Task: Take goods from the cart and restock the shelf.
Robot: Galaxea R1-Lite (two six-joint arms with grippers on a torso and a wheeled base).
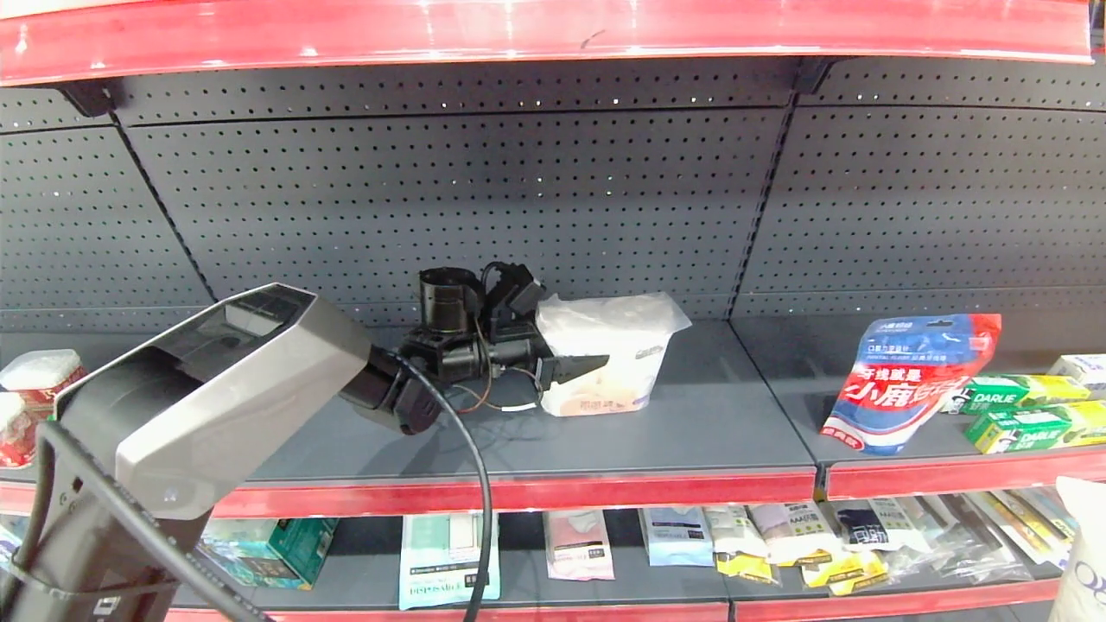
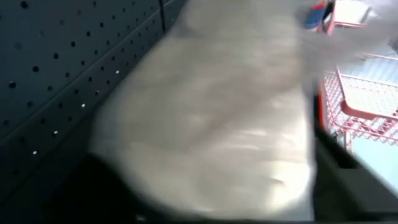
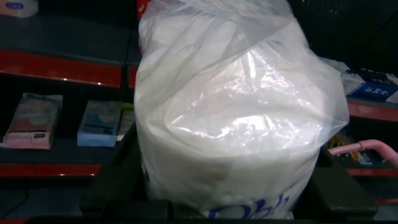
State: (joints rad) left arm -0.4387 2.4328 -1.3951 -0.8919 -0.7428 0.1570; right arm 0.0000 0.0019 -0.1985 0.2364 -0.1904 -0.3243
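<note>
A white soft pack in clear wrap [image 1: 615, 350] rests on the grey middle shelf [image 1: 691, 432], close to the pegboard back wall. My left gripper [image 1: 577, 350] is closing on it from the left, one dark finger [image 1: 581, 367] lying across its front face. In the left wrist view the same pack [image 2: 211, 124] sits very near the camera. My right gripper [image 3: 224, 186] is shut on a second white pack in a plastic bag [image 3: 236, 118], held in front of the lower shelves; a corner of that pack [image 1: 1084, 553] shows at the bottom right.
A blue and red pouch [image 1: 907, 380] and green boxes [image 1: 1020, 415] stand on the shelf's right section. Red and white tubs [image 1: 30, 393] sit at the far left. Flat packets [image 1: 778, 536] line the lower shelf. The red cart [image 2: 364, 93] is off to my right.
</note>
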